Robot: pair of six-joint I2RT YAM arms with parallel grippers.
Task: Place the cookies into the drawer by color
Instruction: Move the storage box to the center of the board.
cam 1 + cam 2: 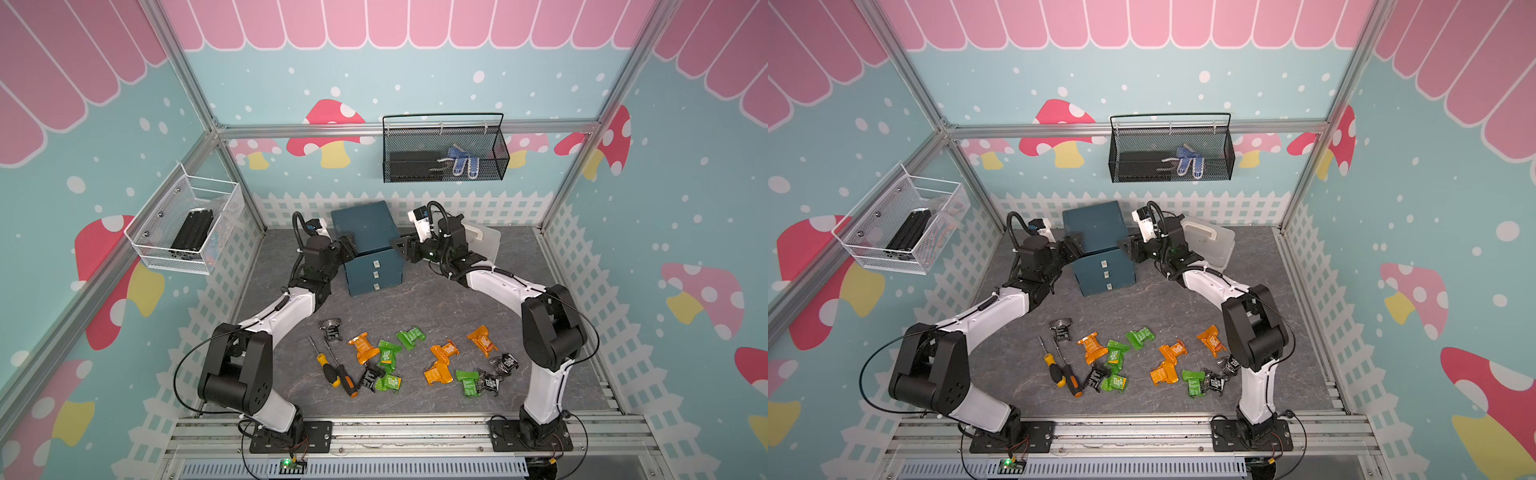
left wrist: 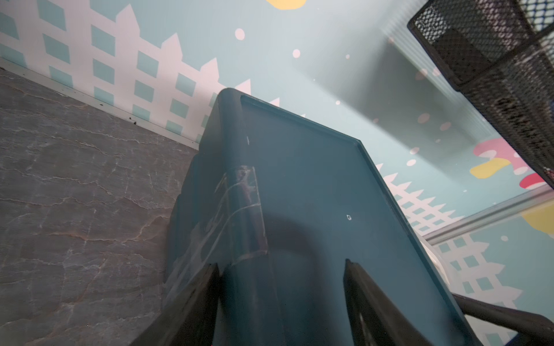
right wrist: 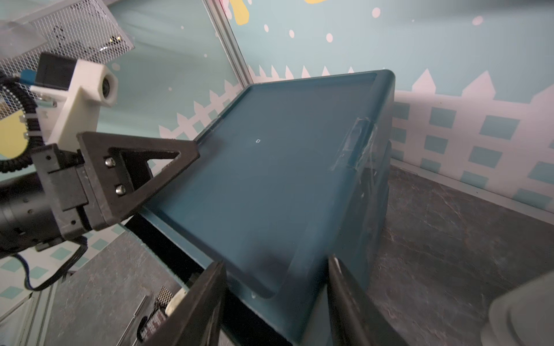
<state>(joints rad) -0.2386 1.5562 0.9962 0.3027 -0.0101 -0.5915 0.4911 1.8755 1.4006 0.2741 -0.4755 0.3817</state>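
Note:
The drawer (image 1: 365, 232) (image 1: 1096, 228), a dark teal cabinet with three pale tabs on its front, stands at the back middle of the floor. My left gripper (image 1: 347, 246) (image 2: 281, 263) straddles its top left edge, one finger on the side wall and one over the lid. At the front right top corner of the drawer (image 3: 269, 179), my right gripper (image 1: 401, 246) (image 3: 275, 263) has a finger pressed against each side. Only the right one is shut on it. The cookies lie loose at the front: orange (image 1: 361, 345), green (image 1: 411, 336) and black (image 1: 330, 328) packets among them.
Two screwdrivers (image 1: 332, 370) lie left of the cookies. A pale grey case (image 1: 484, 241) stands behind my right wrist. A black mesh basket (image 1: 444, 149) hangs on the back wall and a white one (image 1: 187, 224) on the left wall.

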